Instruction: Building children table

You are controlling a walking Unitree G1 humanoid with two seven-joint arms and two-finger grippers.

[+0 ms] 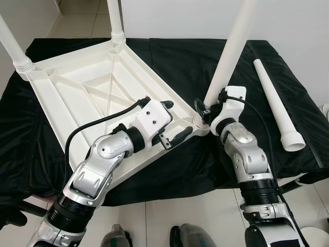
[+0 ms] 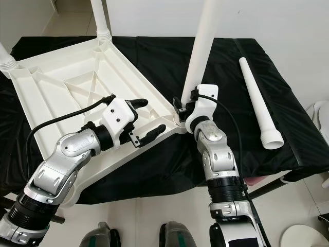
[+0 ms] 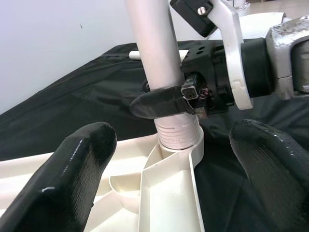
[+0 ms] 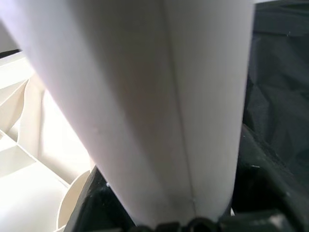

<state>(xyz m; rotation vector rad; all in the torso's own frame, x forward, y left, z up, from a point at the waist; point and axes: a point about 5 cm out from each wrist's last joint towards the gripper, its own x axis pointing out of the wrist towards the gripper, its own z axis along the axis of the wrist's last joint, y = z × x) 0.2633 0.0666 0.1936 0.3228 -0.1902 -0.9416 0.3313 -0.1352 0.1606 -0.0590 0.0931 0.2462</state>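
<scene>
right end effector [image 1: 205, 112] is clamped around the base of a white table leg [image 1: 230, 56], its black fingers [image 3: 161, 104] wrapped on the tube just above the ribbed collar that sits in the corner socket [image 3: 179, 140] of the overturned tabletop [image 1: 97, 98]. left end effector [image 1: 172, 123] hovers at the same corner, fingers spread wide and holding nothing, one over the tabletop and one out by its near edge. the tabletop lies underside up on the black-draped worktop [image 1: 288, 92], ribs showing, with two other legs [image 1: 115, 20] already standing in its far corners. the gripped leg's long axis runs upward from the socket and leans away toward the far right, so it does not yet look square to the tabletop. a fourth leg [image 1: 275, 105] lies loose on the worktop to the right, flared end toward the robot, axis running near to far. judged risks: a tilted leg may bind or cross-thread in the socket; pushing on it without the left end effector bracing may slide the tabletop across the cloth; the loose leg could roll.
</scene>
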